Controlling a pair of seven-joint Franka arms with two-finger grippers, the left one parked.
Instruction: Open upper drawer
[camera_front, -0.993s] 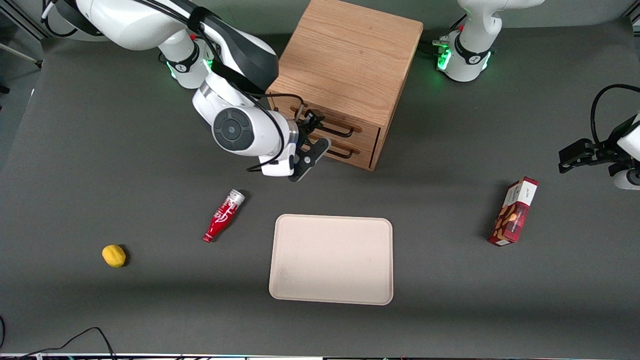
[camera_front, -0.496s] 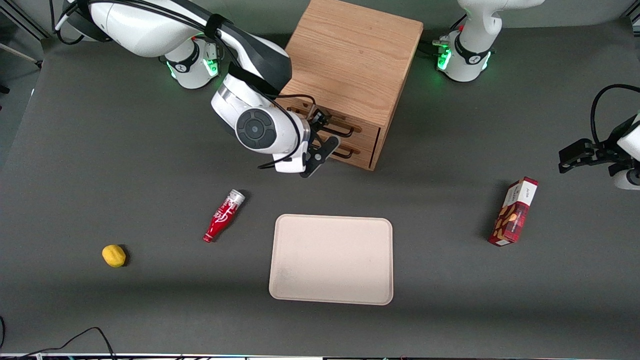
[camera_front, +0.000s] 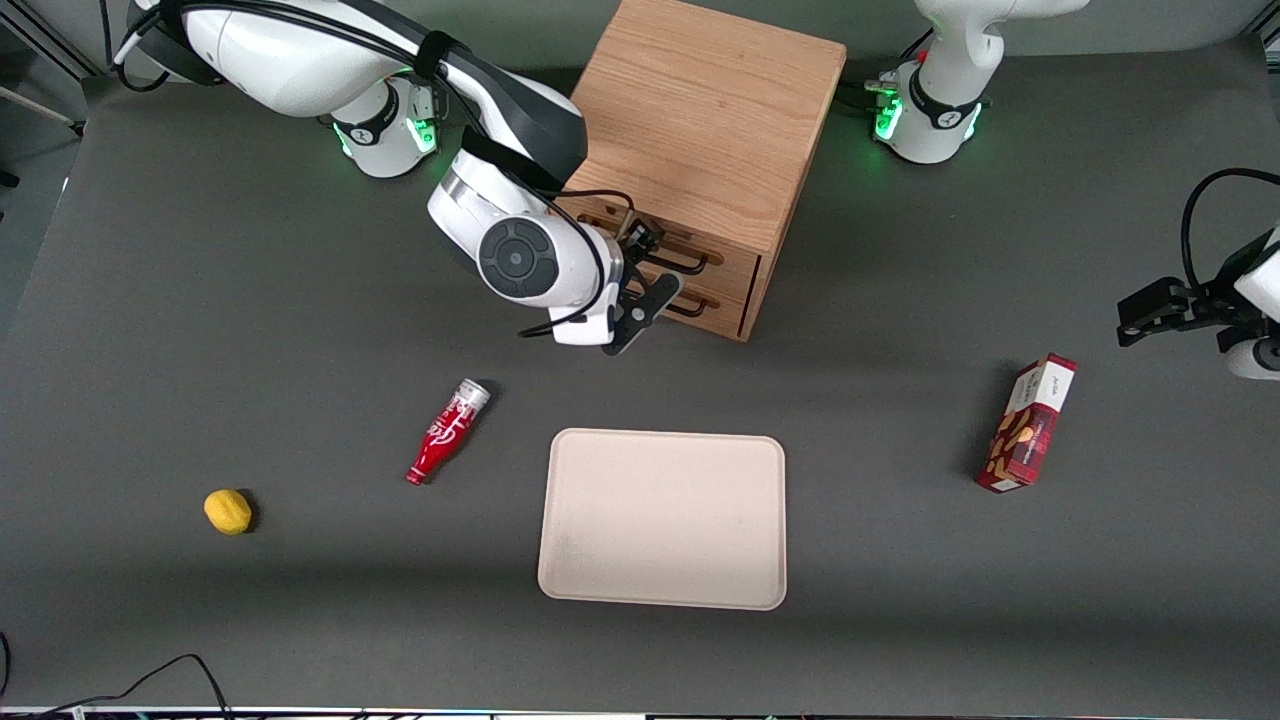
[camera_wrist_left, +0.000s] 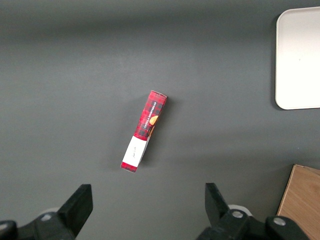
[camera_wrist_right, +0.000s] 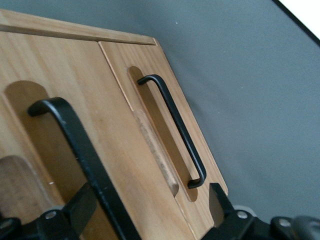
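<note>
The oak cabinet (camera_front: 700, 110) stands at the back middle of the table. Its upper drawer (camera_front: 728, 262) looks closed, flush with the lower drawer (camera_front: 722, 303). The upper drawer's black wire handle (camera_front: 692, 263) is partly hidden by my gripper (camera_front: 645, 270), which is open right in front of the drawer fronts. In the right wrist view the upper handle (camera_wrist_right: 75, 145) runs between the open fingers (camera_wrist_right: 75, 210), nearer one of them, untouched by either. The lower drawer's handle (camera_wrist_right: 175, 125) lies clear of the gripper (camera_wrist_right: 147, 212).
A beige tray (camera_front: 662, 518) lies nearer the front camera than the cabinet. A red bottle (camera_front: 445, 432) and a yellow lemon (camera_front: 228, 511) lie toward the working arm's end. A red snack box (camera_front: 1028, 423) lies toward the parked arm's end, also in the left wrist view (camera_wrist_left: 144, 131).
My arm has moved along the drawer fronts toward the middle of the handles, most of it in the first half second. The gripper stays open. The drawers have not moved.
</note>
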